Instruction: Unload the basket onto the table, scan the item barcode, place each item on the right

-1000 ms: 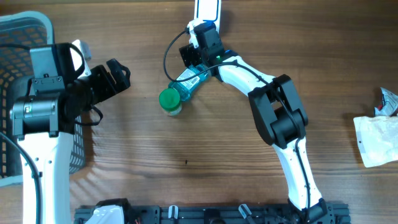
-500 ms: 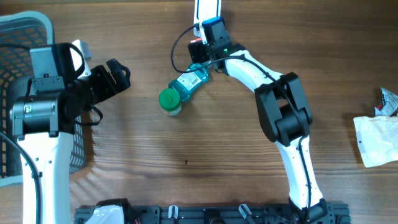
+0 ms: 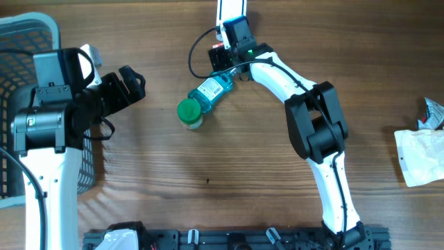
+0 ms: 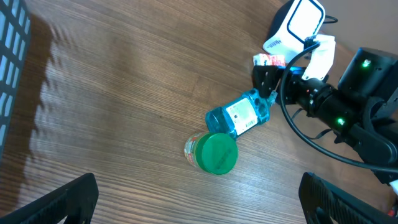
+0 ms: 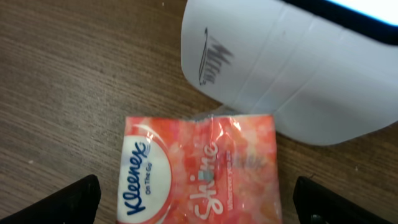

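A blue bottle (image 3: 209,92) beside a green-lidded jar lies on its side on the wooden table, its white barcode label (image 4: 241,116) facing up. The white scanner (image 3: 231,10) stands at the far edge. My right gripper (image 3: 222,57) hovers open between the bottle's far end and the scanner. In the right wrist view an orange Kleenex tissue pack (image 5: 199,168) lies flat between its spread fingers, just in front of the scanner (image 5: 292,68). My left gripper (image 3: 130,85) is open, well left of the bottle (image 4: 239,115), holding nothing.
A grey mesh basket (image 3: 14,42) stands at the left edge behind the left arm. A white bag (image 3: 420,156) and a crumpled packet (image 3: 433,111) lie at the far right. Bare wood lies in front of the bottle.
My right gripper has drawn back from by the bottle's far end toward the scanner, leaving the bottle lying on the table. The left arm has not moved.
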Action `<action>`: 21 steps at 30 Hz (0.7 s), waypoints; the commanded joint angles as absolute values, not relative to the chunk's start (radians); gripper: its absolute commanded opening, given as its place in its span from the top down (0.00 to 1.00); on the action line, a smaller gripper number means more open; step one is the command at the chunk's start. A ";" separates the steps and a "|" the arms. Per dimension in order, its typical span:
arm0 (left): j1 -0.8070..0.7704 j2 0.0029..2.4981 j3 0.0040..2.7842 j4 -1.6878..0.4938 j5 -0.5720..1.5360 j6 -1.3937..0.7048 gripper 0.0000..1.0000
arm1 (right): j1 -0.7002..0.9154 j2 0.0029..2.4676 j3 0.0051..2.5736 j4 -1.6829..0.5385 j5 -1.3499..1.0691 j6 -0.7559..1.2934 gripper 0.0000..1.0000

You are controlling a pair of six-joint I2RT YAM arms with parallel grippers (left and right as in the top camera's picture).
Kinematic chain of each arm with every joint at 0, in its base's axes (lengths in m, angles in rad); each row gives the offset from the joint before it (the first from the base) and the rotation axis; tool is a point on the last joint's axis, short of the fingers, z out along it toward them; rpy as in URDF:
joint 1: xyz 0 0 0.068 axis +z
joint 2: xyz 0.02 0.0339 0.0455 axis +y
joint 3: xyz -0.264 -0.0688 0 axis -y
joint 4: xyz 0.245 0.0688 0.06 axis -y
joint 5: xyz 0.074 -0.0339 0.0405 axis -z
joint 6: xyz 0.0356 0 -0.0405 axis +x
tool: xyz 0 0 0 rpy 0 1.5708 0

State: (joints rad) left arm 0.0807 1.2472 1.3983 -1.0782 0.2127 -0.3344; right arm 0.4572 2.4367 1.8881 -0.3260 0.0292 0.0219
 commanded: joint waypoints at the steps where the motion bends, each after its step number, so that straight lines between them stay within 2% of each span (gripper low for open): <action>1: 0.088 1.244 1.413 -1.078 0.208 -0.321 0.00 | 0.461 2.463 1.908 -0.334 0.012 0.000 0.00; 21: 0.088 1.244 1.413 -1.078 0.208 -0.321 0.00 | 0.460 2.468 1.907 -0.276 -0.036 -0.025 0.01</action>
